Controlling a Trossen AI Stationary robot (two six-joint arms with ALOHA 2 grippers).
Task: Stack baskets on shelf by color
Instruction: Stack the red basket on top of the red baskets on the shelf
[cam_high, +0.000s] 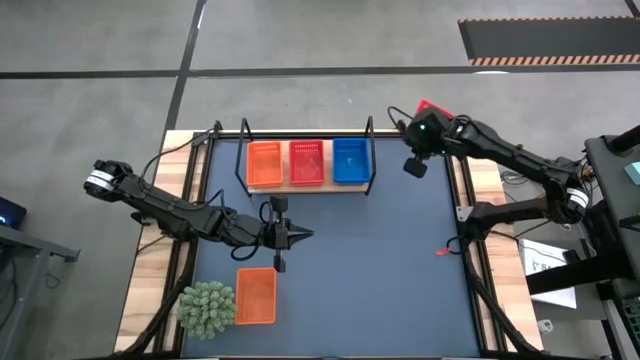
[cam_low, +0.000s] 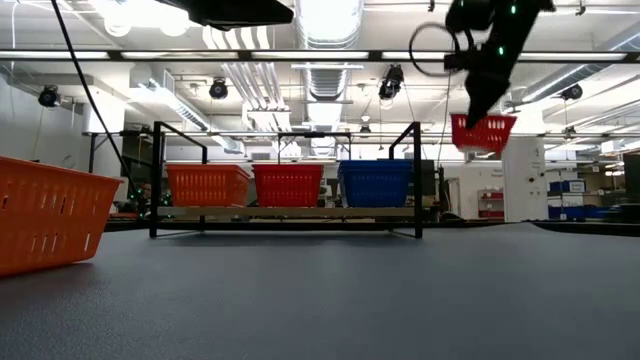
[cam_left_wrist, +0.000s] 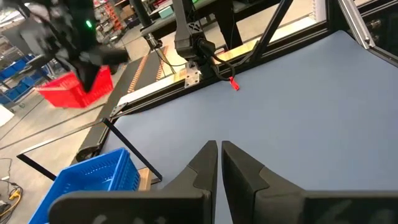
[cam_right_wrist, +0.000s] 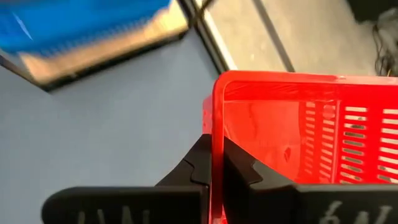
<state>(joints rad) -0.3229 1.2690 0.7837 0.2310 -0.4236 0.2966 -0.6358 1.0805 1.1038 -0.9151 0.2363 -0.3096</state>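
Note:
Three baskets stand side by side on the shelf (cam_high: 308, 187): orange (cam_high: 264, 164), red (cam_high: 307, 161) and blue (cam_high: 350, 159). Another orange basket (cam_high: 255, 295) lies on the dark-blue mat near the near edge. My right gripper (cam_right_wrist: 216, 149) is shut on a red basket (cam_low: 483, 132), high in the air off the shelf's right end, over the mat's far right corner. My left gripper (cam_high: 303, 236) hovers shut over the mat's left middle, just beyond the loose orange basket, and holds nothing. My right gripper pinches the red basket's rim (cam_right_wrist: 213, 127) at one side wall, with one finger inside the basket and one outside. The fingers come from above, pointing down. The basket hangs below them, lifted clear of table and shelf and roughly level (cam_low: 483, 132).
A green spiky plant ball (cam_high: 207, 308) sits at the mat's near left corner beside the loose orange basket. A small red tag (cam_high: 440, 252) lies at the mat's right edge. The shelf's black wire frame (cam_low: 416, 150) rises above the baskets. Bare mat fills the middle and right.

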